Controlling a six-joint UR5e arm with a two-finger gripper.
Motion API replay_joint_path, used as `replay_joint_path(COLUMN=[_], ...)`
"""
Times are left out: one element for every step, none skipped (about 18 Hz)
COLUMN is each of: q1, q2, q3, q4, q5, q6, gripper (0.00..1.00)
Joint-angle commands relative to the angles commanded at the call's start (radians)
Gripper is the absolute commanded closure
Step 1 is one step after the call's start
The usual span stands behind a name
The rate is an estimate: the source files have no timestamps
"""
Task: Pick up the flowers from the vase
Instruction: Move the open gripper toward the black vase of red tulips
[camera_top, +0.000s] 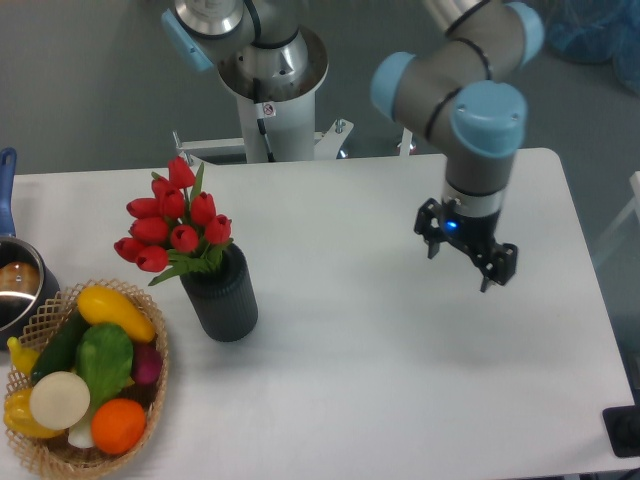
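The flowers (172, 222), a bunch of red tulip buds with green leaves, stand in the vase (224, 296), a dark ribbed cylinder on the left half of the white table. The bunch leans up and to the left out of the vase's mouth. My gripper (466, 257) hangs over the right half of the table, far to the right of the vase. Its two fingers stand apart with nothing between them.
A wicker basket (150, 400) of fruit and vegetables sits at the front left, close to the vase. A metal pot (18, 285) with a blue handle is at the left edge. The arm's base column (275, 100) stands behind the table.
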Motion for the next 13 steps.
replay_joint_path(q1=[0.000, -0.003, -0.006, -0.006, -0.005, -0.003, -0.003, -0.005, -0.008, -0.008, -0.009, -0.011, -0.011], q2=[0.008, 0.017, 0.026, 0.035, 0.038, 0.043, 0.055, 0.072, 0.078, 0.081, 0.080, 0.081, 0.081], q3=[-0.006, -0.012, -0.026, -0.044, -0.055, -0.061, -0.072, -0.081, -0.083, -0.084, -0.086, -0.086, -0.088], q4=[0.000, -0.002, -0.002, 0.000, 0.002, 0.002, 0.002, 0.002, 0.002, 0.002, 0.003, 0.003, 0.005], q5=[-0.030, -0.070, -0.110, -0.141, -0.162, -0.172, -0.170, -0.172, -0.172, -0.175, -0.175, -0.175, -0.176], q6=[0.003, 0.003, 0.003, 0.003, 0.002, -0.002, -0.006, -0.029, -0.075, -0.127, -0.170, -0.188, -0.190], gripper=[0.00, 0.00, 0.00, 0.00, 0.00, 0.00, 0.00, 0.00, 0.00, 0.00, 0.00, 0.00, 0.00])
